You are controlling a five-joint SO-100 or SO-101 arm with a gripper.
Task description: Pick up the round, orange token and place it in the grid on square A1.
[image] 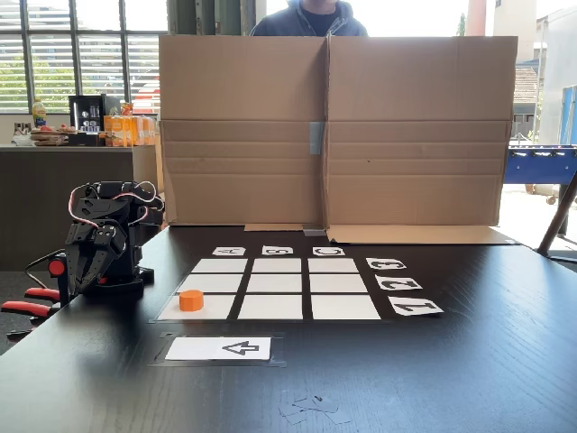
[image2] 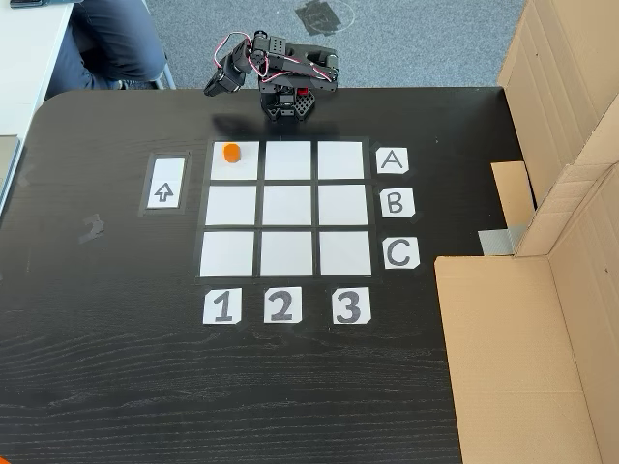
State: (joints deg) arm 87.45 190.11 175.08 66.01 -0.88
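The orange token [image: 190,299] [image2: 230,152] stands upright on square A1 [image: 215,309] [image2: 238,169], the corner of the grid [image: 277,283] [image2: 287,205] nearest the arm. It sits toward that square's arm-side edge. My gripper [image: 79,281] [image2: 213,87] is held out to one side of the arm's base at the table edge. It is well apart from the token, with its jaws together and nothing in them.
An arrow card [image: 219,348] [image2: 164,183] lies beside the grid. A tall cardboard wall [image: 329,126] [image2: 542,319] lines one side of the table, next to the grid. A person [image: 309,18] stands behind the cardboard, and a seated person [image2: 106,39] is at a table corner.
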